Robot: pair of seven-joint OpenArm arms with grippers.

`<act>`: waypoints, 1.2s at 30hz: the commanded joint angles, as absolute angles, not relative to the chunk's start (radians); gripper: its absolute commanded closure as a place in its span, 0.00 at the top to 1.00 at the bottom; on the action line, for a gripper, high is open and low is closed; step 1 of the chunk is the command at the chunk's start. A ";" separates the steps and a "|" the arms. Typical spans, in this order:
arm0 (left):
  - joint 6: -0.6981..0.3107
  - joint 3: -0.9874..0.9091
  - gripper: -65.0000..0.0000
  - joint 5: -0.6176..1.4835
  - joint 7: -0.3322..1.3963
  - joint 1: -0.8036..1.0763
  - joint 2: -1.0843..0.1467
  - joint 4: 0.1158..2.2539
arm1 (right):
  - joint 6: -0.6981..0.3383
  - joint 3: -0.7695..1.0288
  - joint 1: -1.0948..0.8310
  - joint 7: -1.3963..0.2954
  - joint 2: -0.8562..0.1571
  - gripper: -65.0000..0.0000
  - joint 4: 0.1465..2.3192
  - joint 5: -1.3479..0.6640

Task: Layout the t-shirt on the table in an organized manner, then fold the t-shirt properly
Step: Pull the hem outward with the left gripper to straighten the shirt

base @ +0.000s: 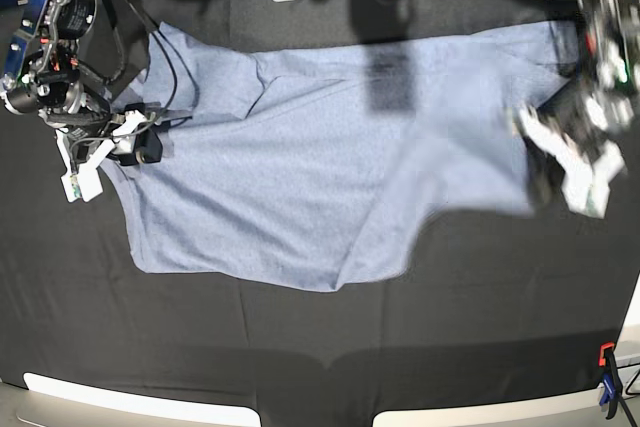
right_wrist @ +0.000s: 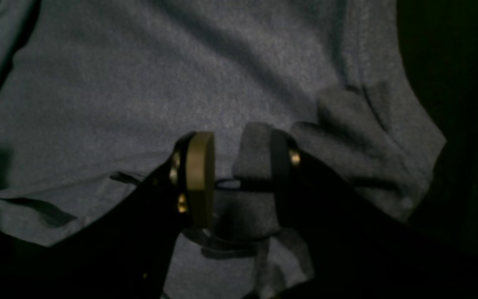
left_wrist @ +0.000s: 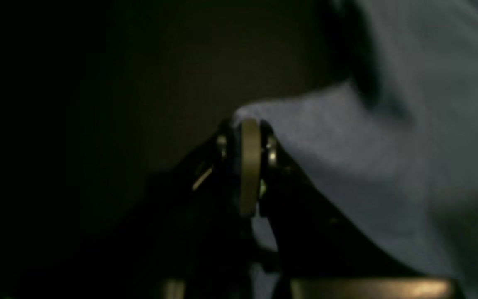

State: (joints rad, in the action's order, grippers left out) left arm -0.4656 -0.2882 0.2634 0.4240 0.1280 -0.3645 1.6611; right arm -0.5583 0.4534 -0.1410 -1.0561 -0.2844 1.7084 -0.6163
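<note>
Your t-shirt (base: 300, 177) lies spread across the far half of the table (base: 300, 347), plain blue-grey side up. Its long body runs from near the left edge to near the right edge, and one edge hangs in a point toward the middle of the table. The cloth is not flat: creases run across it, and a fold crosses the upper left part.

At the shirt's right end, your left gripper (left_wrist: 249, 137) is clenched on a bit of the fabric. In the left wrist view the jaws stand pressed together with a peak of blue-grey cloth drawn up between and over the tips. In the base view this arm is blurred, near the table's right edge, with the cloth stretched toward it.

At the shirt's left end, your right gripper (right_wrist: 235, 166) sits over the fabric with its jaws apart. In the right wrist view a small bunch of cloth stands against the inner face of one finger (right_wrist: 282, 160), while the tan pad (right_wrist: 201, 174) of the other finger is clear of it, so the fabric is not pinched there. The shirt's edge curves away just beside it, with bare black table beyond.

A blue and orange clamp (base: 608, 382) grips the table's near right corner.
</note>
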 commanded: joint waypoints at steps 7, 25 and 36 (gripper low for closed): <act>-0.407 -0.292 0.00 0.198 0.311 -0.204 -0.457 1.255 | -0.571 0.457 -0.130 -1.033 -0.299 0.34 1.725 -0.633; -0.381 -0.084 0.00 0.175 0.148 -0.635 -0.580 0.729 | -0.595 0.457 -0.130 -1.032 -0.299 0.34 1.725 -0.632; -0.212 -0.012 0.34 0.105 0.170 -0.635 -0.563 0.729 | -0.595 0.457 -0.130 -1.028 -0.299 0.37 1.725 -0.638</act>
State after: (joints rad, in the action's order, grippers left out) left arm -0.2272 -0.0074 0.0994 0.1970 -0.5999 -0.5457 0.7124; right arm -0.5728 0.4538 -0.1417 -1.0523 -0.2832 1.7084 -0.6189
